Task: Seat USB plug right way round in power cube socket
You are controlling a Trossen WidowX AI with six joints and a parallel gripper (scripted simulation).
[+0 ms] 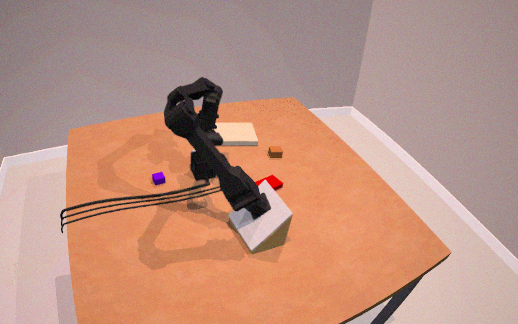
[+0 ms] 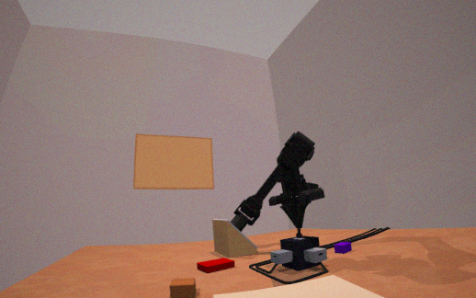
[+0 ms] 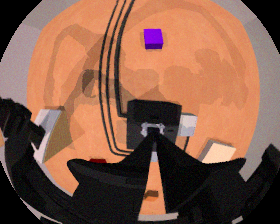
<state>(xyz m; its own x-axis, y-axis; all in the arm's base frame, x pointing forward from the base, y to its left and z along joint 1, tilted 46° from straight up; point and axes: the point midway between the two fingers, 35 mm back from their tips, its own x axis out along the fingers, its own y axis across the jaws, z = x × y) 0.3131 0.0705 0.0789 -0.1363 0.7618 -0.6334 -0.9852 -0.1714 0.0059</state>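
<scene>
USB plug (image 3: 152,127) sits atop the black power cube (image 2: 299,252), mid-table; gripper (image 2: 298,226) points straight down, jaws pinched narrow on the plug; purple cube (image 2: 343,247) nearby, red block (image 2: 215,265) off left.

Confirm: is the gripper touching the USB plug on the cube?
Touching. In the wrist view the gripper fingertips meet on the pale plug atop the cube; the exterior view shows the tips right at the cube's top.

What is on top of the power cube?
The gripper points straight down at the cube, shut on the small grey USB plug in its top socket. The socket itself is covered by the plug and fingers.
</scene>
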